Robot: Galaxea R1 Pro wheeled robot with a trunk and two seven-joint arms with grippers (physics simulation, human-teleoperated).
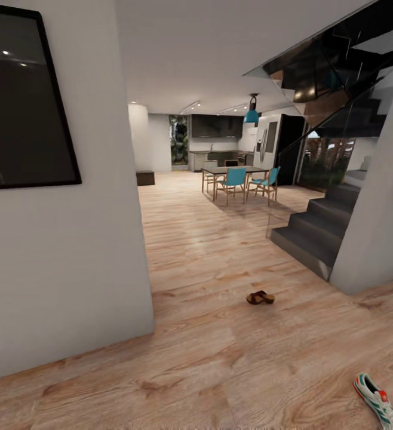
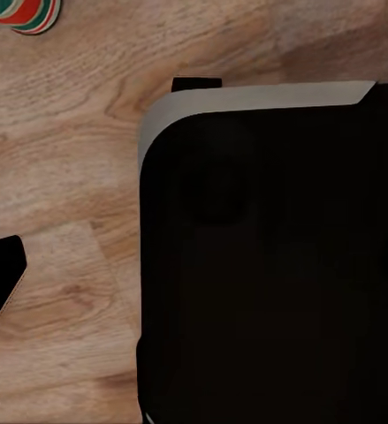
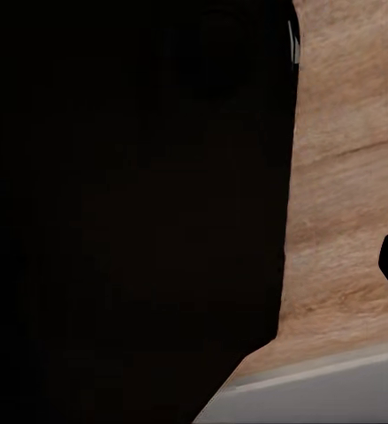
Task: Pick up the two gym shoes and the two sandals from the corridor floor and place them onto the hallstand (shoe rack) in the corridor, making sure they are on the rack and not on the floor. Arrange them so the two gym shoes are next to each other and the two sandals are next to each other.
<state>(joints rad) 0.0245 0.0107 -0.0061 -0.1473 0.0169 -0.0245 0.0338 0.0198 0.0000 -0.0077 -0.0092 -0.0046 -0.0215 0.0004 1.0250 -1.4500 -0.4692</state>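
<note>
Sandal (image 1: 260,297): a dark-brown strappy one lies flat on the corridor floor (image 1: 220,358), out in the open between the white wall corner (image 1: 143,280) and the foot of the grey stairs (image 1: 316,230) — well ahead of both arms.
Gym shoe (image 1: 378,401): white with green stripes and a red patch, on the planks close in on the robot's right; a red-and-green edge of a shoe (image 2: 26,13) shows at the rim of the left wrist view.
Pincers: dark housing blocks both wrist views, so how far either stands open I cannot tell; nothing seen held.
Step in hand: judged an approach — roll nearer, square to one shoe, and lower the arm before reaching.
</note>
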